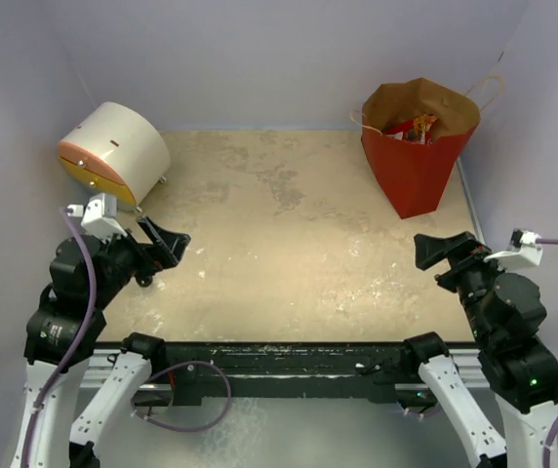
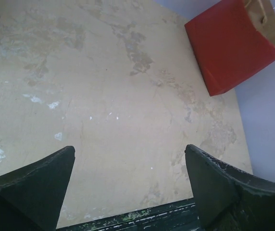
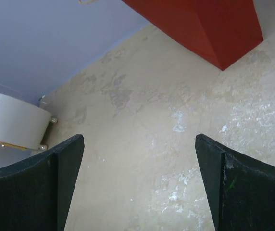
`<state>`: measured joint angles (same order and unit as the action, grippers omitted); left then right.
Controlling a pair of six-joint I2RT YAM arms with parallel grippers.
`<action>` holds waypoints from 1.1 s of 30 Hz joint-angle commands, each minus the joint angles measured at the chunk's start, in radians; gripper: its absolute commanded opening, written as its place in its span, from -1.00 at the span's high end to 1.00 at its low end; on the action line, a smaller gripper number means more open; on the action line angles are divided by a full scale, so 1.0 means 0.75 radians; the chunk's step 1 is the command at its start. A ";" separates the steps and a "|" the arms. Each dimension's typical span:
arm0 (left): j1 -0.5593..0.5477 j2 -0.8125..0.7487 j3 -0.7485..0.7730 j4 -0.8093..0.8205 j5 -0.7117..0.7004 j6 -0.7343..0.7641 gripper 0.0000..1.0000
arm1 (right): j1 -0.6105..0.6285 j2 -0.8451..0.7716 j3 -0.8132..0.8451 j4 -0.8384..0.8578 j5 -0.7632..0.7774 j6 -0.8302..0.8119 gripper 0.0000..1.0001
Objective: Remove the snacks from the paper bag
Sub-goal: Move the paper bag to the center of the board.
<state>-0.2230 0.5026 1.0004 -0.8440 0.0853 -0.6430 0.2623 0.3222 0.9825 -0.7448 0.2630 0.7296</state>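
Note:
The paper bag (image 1: 418,166), red outside and brown inside, stands upright at the far right of the table with its mouth open. Crinkly snacks (image 1: 412,127) in red, yellow and clear wrap show inside it. The bag's red side also shows in the left wrist view (image 2: 231,45) and the right wrist view (image 3: 209,24). My left gripper (image 1: 169,241) is open and empty at the near left, far from the bag. My right gripper (image 1: 445,250) is open and empty at the near right, a short way in front of the bag.
A white drum (image 1: 118,146) with an orange-yellow end lies on its side at the far left; it also shows in the right wrist view (image 3: 15,120). Pale walls enclose the table on three sides. The black table edge (image 1: 289,356) runs between the arm bases.

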 commanded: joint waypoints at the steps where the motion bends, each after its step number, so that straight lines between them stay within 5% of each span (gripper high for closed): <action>1: 0.005 0.132 0.232 -0.105 0.043 0.045 -0.98 | -0.016 0.152 0.222 -0.118 0.069 -0.065 -0.99; 12: 0.008 0.351 0.542 -0.310 0.157 0.172 -0.98 | -0.035 0.341 0.526 -0.311 0.010 -0.188 -0.99; 21: 0.009 0.323 0.444 -0.286 0.250 0.055 -0.98 | -0.041 0.422 0.544 -0.331 -0.162 -0.210 -0.99; 28: -0.011 0.313 0.399 -0.262 0.248 0.060 -0.99 | -0.043 0.606 0.495 -0.119 -0.195 -0.192 -0.99; 33: -0.011 0.362 0.422 -0.109 0.169 0.046 -0.98 | -0.045 0.835 0.508 0.156 -0.158 -0.387 -0.99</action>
<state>-0.2256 0.7433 1.2957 -1.0630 0.2550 -0.5877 0.2340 0.8253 1.3624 -0.8536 0.1364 0.5632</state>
